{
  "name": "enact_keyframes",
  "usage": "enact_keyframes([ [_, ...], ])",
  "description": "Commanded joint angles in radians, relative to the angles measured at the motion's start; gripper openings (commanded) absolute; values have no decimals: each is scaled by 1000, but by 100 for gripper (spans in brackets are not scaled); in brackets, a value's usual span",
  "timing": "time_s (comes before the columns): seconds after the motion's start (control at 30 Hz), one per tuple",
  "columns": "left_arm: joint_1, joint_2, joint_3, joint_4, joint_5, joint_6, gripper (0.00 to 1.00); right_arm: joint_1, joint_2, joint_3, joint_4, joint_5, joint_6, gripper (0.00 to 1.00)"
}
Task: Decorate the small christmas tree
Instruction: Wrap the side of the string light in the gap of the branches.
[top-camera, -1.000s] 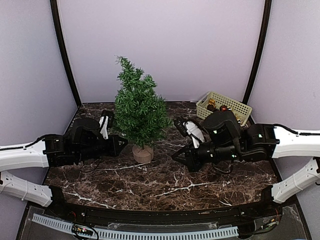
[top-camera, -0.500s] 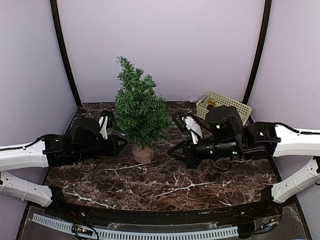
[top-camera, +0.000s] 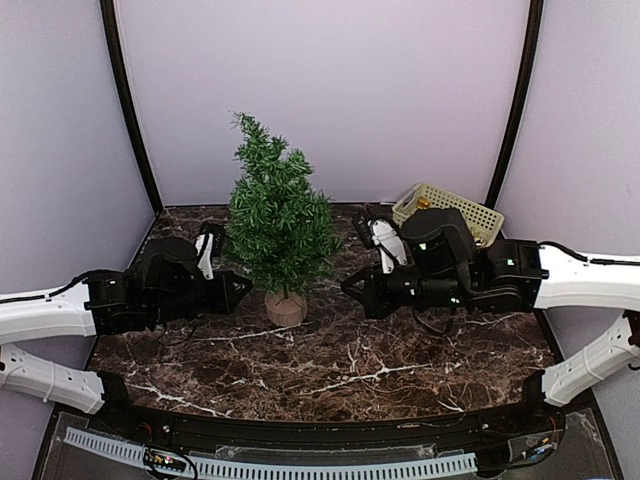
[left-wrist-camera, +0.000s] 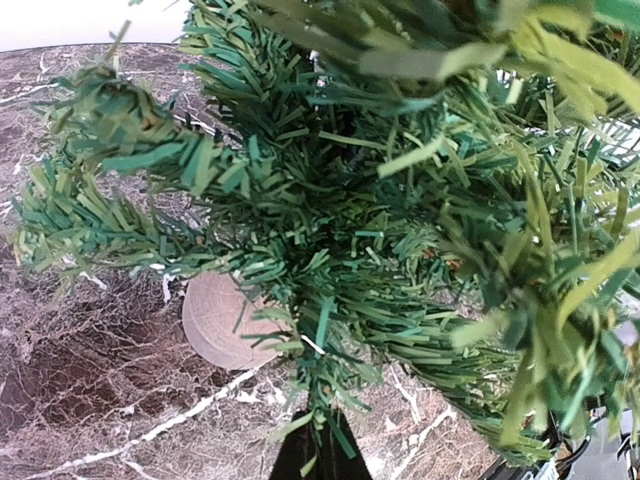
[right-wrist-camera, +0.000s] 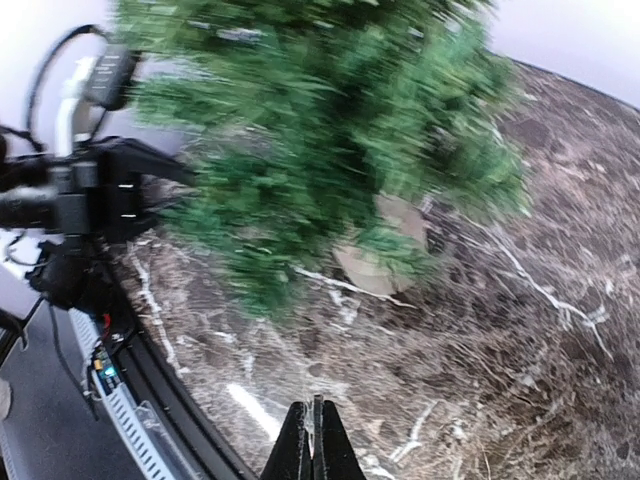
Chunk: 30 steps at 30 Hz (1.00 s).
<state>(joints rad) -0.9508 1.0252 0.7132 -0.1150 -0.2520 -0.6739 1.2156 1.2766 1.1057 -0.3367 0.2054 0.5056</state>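
Two arms lie low over the marble table (top-camera: 330, 370), one on each side of the tree (top-camera: 278, 225); your tree stands upright left of centre, toward the back, its round wooden base (top-camera: 286, 307) flat on the marble.

Left gripper (top-camera: 243, 289): tips together, pointing at the lower branches from the tree's left; in your left wrist view the needles run right down onto the fingertips (left-wrist-camera: 300, 462); I cannot tell whether a sprig is nipped between them.

Right gripper (top-camera: 352, 290): jaws closed flat on each other, nothing between them; it sits just right of the tree, level with the branches, apart from the foliage.

Right wrist view is blurred; only the fingertips and nearby marble read clearly.

Pale basket (top-camera: 455, 208) at back right, partly behind your right arm.
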Motion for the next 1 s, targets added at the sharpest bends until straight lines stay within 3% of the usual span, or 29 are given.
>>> enact_keyframes([
  [0.0, 13, -32, -17, -13, -20, 2, 0, -68, -7, -91, 55, -5, 56, 0],
  [0.27, 27, -52, -20, -28, -16, 4, 0, -185, 32, -243, 161, -45, 127, 0],
  [0.47, 41, -62, -21, -29, -1, 23, 0, -189, 70, -292, 267, -165, 97, 0],
  [0.97, 192, -49, -25, 53, 120, 243, 0, -193, 156, -297, 455, -78, 88, 0],
])
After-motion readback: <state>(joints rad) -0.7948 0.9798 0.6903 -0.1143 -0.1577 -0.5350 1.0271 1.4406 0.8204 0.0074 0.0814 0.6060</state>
